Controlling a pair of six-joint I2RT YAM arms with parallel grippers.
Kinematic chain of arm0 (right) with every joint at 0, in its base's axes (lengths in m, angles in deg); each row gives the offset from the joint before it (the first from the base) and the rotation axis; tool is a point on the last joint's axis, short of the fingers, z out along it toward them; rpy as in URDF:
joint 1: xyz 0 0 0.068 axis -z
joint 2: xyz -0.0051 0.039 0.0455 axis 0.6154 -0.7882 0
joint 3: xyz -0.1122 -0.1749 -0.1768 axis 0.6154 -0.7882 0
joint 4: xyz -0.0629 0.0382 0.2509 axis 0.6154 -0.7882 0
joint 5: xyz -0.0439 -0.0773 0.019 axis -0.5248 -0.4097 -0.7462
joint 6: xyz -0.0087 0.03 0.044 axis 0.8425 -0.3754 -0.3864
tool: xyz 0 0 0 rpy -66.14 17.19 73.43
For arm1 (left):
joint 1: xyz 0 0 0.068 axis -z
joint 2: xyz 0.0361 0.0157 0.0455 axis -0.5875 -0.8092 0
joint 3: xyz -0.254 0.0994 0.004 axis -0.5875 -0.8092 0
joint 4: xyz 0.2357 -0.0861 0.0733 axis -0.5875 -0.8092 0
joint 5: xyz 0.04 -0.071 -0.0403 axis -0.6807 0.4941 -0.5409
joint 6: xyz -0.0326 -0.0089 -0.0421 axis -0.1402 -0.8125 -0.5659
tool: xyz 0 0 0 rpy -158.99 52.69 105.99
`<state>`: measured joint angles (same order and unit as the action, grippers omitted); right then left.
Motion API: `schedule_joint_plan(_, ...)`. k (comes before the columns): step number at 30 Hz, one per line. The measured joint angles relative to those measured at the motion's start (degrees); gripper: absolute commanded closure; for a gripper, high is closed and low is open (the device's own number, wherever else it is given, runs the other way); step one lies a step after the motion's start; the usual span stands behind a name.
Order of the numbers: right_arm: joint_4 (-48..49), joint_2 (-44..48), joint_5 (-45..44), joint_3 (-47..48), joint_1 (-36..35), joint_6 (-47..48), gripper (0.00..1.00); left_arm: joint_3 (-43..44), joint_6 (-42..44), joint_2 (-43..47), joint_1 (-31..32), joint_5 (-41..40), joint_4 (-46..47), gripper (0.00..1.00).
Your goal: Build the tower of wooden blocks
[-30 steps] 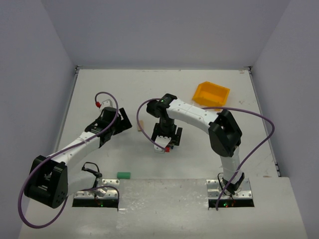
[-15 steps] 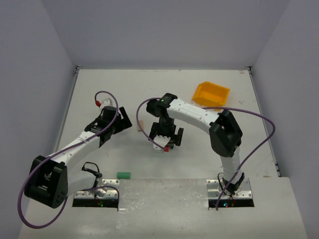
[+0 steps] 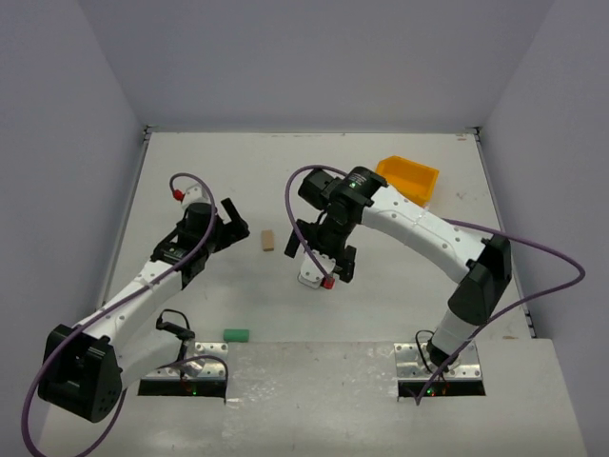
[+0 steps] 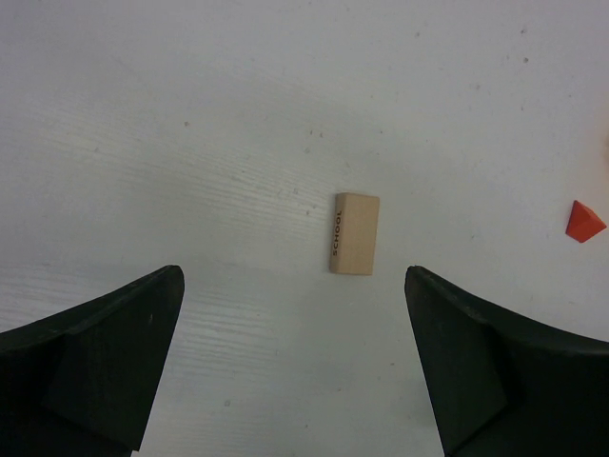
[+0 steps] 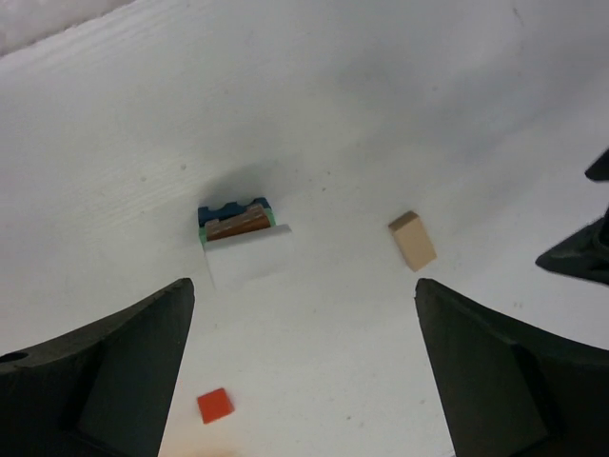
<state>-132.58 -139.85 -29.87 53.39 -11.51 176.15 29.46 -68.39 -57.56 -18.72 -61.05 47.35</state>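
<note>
Over the counter [image 3: 400,305], my left gripper [image 4: 293,276] and right gripper [image 5: 303,286] both gape wide, empty. The half-built tower [image 5: 238,224] sits below my right; the tan block [image 4: 354,233] beneath my left looks next to grab.

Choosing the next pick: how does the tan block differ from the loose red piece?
Colour: the tan block is pale wood with printed lettering; the red piece is solid red, with no marking visible.
Shape: the tan block is an elongated rectangle; the red piece looks smaller and wedge-shaped.
Shared: both lie loose on the table, apart from the stack.
</note>
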Motion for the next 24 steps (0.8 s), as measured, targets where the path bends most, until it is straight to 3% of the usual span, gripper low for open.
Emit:
schedule_joint_plan(3, 5.5, 3.9, 3.0, -3.4, -0.2, -12.1, 0.01, 0.0, -0.3, 0.8, 0.0, 0.4, 0.4, 0.00)
schedule_joint_plan(6, 19.1, 9.6, 4.0, -10.6, -0.5, -30.3, 0.01, 0.1, -0.3, 0.9, 0.0, 1.2, 1.0, 0.00)
schedule_joint_plan(10, 38.7, 18.7, -2.8, -23.5, -0.7, -57.9, 0.01, 0.4, -0.3, 1.1, 0.0, 2.2, 1.5, 0.00)
schedule_joint_plan(14, 50.2, 26.4, -9.3, -34.2, -0.5, -79.5, 0.01, 0.0, -0.4, 3.8, 0.0, 2.7, 2.0, 0.00)
schedule_joint_plan(18, 52.8, 29.5, -10.4, -39.1, -0.5, -90.3, 0.01, -1.7, -0.7, 7.9, 0.0, 2.6, 2.8, 0.00)
schedule_joint_plan(24, 54.2, 26.3, -9.5, -40.4, -0.5, -93.0, 0.01, -3.5, -0.7, 11.3, 0.0, 3.2, 3.5, 0.00)
